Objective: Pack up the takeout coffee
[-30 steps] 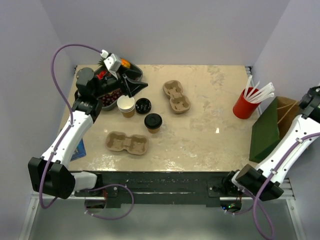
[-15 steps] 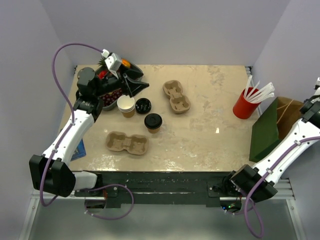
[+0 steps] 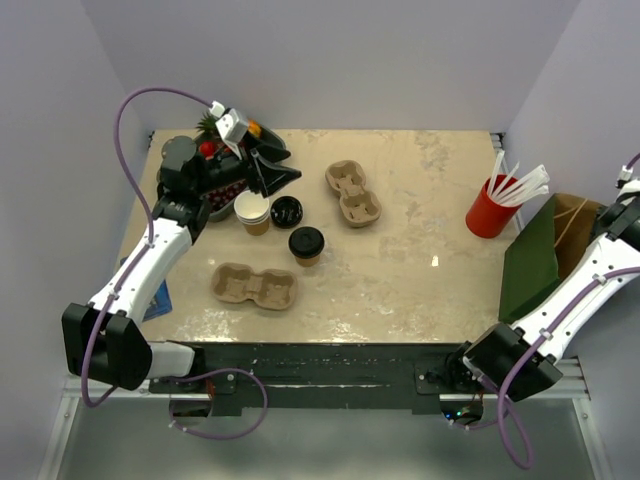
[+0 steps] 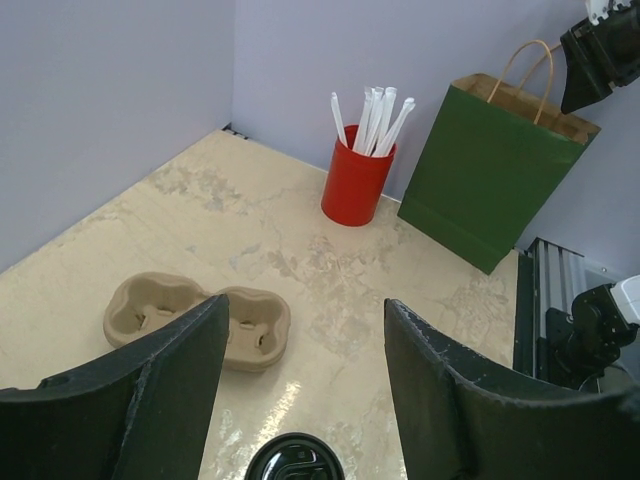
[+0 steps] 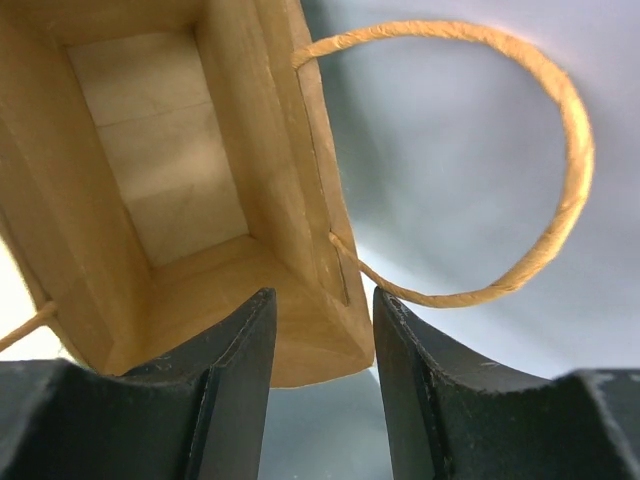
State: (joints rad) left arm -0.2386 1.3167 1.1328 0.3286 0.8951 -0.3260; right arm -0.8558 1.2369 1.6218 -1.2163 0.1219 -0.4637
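Gaping wide and empty, the left claw (image 4: 305,340) hovers; the right claw (image 5: 322,325) stands parted above the bag (image 5: 170,150).

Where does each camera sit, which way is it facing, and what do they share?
Top external: above and behind the arm bases, looking down on the table; left arm and right arm show.
Left wrist: at the table's far left, facing across to the red cup and green bag; left gripper at bottom.
Right wrist: above the green bag, looking down into it; right gripper at bottom.
Shared: the green bag appears in all three.
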